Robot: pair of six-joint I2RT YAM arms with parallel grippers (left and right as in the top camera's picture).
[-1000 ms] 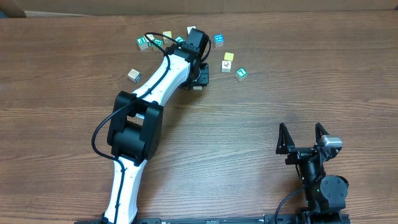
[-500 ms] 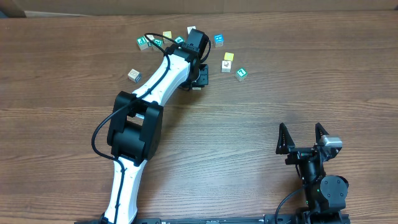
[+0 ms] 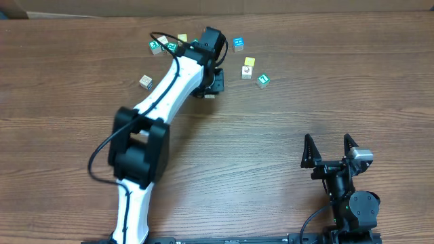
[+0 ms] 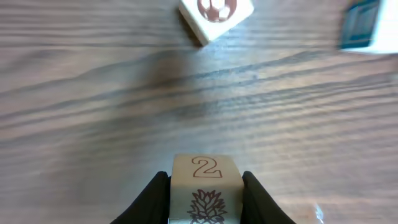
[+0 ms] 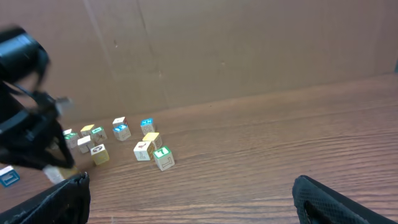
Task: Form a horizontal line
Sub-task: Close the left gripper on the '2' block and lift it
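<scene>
My left gripper (image 3: 211, 85) reaches to the far side of the table among scattered picture cubes. In the left wrist view it (image 4: 205, 182) is shut on a white cube (image 4: 205, 171) printed with a red 2 and a dark pineapple, held just above the wood. Ahead of it lie a white cube with a red print (image 4: 216, 14) and a teal cube (image 4: 365, 25). No horizontal line is in view; the cubes lie loose. My right gripper (image 3: 330, 152) stands open near the front right, nothing between its fingers.
Loose cubes sit at the back: two teal ones (image 3: 156, 46), a yellow one (image 3: 182, 38), a blue one (image 3: 237, 43), a yellow (image 3: 249, 62) and white (image 3: 247, 72) pair, a green one (image 3: 263, 80), and a wooden one (image 3: 146, 82). A cardboard wall (image 5: 236, 43) stands behind.
The left jaws have closed onto the pineapple cube. The left arm's elbow has swung left and the gripper has shifted slightly. The right arm has not moved.
</scene>
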